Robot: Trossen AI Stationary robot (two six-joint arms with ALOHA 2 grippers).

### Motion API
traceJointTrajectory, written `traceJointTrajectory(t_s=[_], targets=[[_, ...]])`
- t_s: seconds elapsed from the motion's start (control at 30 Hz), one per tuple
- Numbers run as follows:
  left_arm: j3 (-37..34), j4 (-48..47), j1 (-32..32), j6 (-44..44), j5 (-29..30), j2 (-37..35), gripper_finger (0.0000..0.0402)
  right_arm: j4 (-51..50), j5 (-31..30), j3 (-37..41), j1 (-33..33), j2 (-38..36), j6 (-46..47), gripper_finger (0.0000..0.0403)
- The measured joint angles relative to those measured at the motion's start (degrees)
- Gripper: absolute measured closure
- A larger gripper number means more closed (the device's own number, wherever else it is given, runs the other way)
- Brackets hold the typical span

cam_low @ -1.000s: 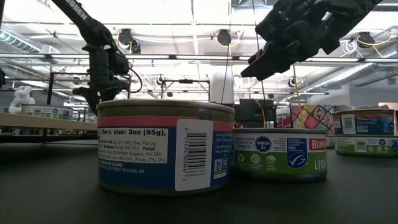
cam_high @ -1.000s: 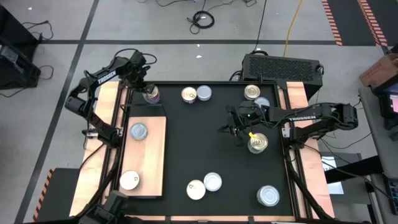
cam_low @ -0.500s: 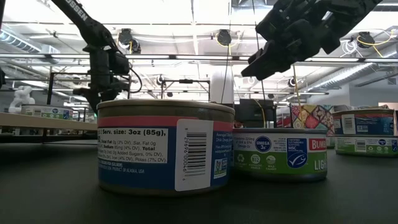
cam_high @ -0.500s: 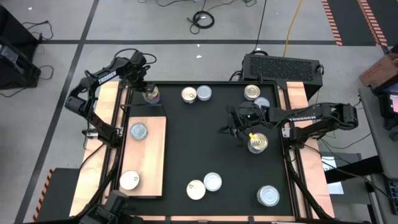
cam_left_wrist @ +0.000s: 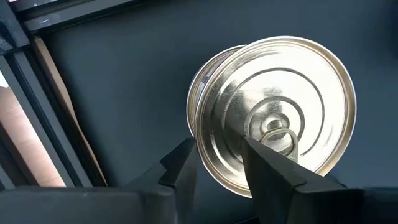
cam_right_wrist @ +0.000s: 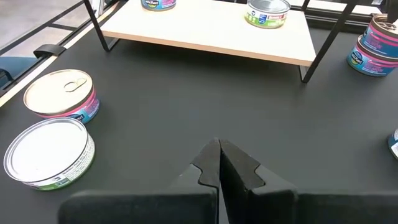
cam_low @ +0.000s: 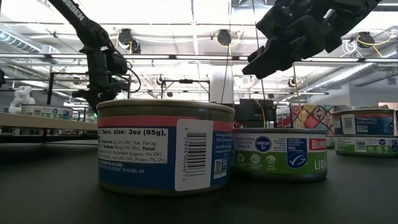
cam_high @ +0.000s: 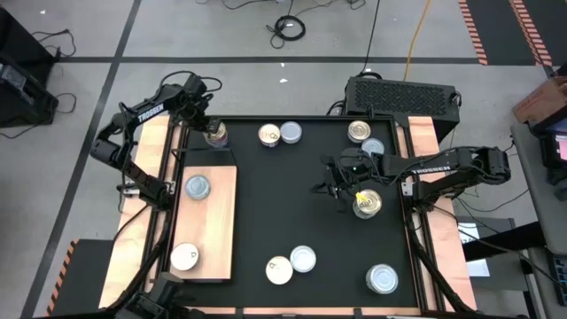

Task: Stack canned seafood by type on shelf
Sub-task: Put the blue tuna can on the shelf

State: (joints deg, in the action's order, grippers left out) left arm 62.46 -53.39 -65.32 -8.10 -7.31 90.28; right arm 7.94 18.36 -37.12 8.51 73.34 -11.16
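My left gripper (cam_high: 213, 129) points down over a silver-topped can (cam_left_wrist: 280, 106) at the far left corner of the black mat (cam_high: 301, 204), just beyond the shelf (cam_high: 220, 221). Its fingers (cam_left_wrist: 217, 158) stand apart astride the can's near edge. The light wooden shelf bears a silver-topped can (cam_high: 197, 187) and a cream-topped can (cam_high: 184, 257). My right gripper (cam_high: 330, 183) hangs shut above the mat's right half, beside a gold-topped can (cam_high: 368, 204), with nothing in it (cam_right_wrist: 219, 146). My left gripper comes from above. One finger (cam_left_wrist: 273, 177) shows over the lid by the ring pull (cam_left_wrist: 277, 134), the other (cam_left_wrist: 183, 171) outside the can's wall (cam_left_wrist: 200, 118). Whether either finger touches the can, I cannot tell.
Loose cans lie on the mat: a pair at the far middle (cam_high: 279, 134), a pair at the far right (cam_high: 365, 138), a pair at the near middle (cam_high: 291, 265), one at the near right (cam_high: 383, 278). The mat's middle is bare.
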Motion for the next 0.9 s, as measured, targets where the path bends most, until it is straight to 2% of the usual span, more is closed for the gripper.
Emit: traceJointTrajectory(t_s=[0.3,0.5,0.7,0.9], targets=[[-0.04,1.07,-0.07,1.71,1.51,0.02,0.0391,0.04,-0.01,0.0,0.0,0.0,0.0,0.0403],[0.58,1.03,-0.07,2.53,1.36,-0.57,0.04,0.02,-0.01,0.0,0.0,0.0,0.02,0.0403],[2.91,0.91,0.19,2.68,-7.18,-3.01,0.0401,-0.01,-0.04,0.0,0.0,0.0,0.02,0.0403],[2.97,0.45,0.18,2.52,-7.68,-3.77,0.0401,0.0,-0.04,0.0,0.0,0.0,0.03,0.0403]])
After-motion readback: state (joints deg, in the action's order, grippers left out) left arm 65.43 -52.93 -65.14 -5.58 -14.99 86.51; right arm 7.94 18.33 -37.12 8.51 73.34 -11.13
